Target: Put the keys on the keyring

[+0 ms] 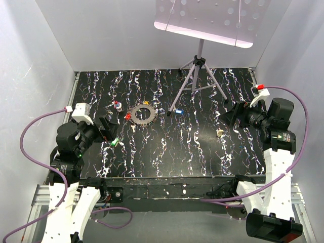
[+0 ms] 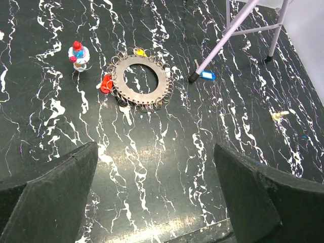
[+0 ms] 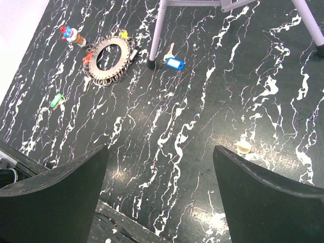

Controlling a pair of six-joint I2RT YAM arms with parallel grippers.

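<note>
The keyring [image 1: 142, 114] lies flat on the black marbled table, left of centre. It also shows in the left wrist view [image 2: 140, 80] and the right wrist view [image 3: 112, 61]. A red key [image 2: 106, 84] and a yellow key [image 2: 140, 52] sit at its rim. A blue key [image 1: 177, 111] lies by a tripod foot. A green key [image 1: 114, 142] lies near my left gripper [image 1: 105, 129]. A beige key [image 1: 219, 132] lies near my right gripper [image 1: 233, 116]. Both grippers are open and empty, left [image 2: 154, 152] and right [image 3: 161, 152].
A grey tripod stand [image 1: 198, 76] stands at the back, right of centre, holding a perforated white plate [image 1: 207, 20]. A small red, blue and white figurine [image 1: 118, 105] stands left of the keyring. White walls enclose the table on three sides.
</note>
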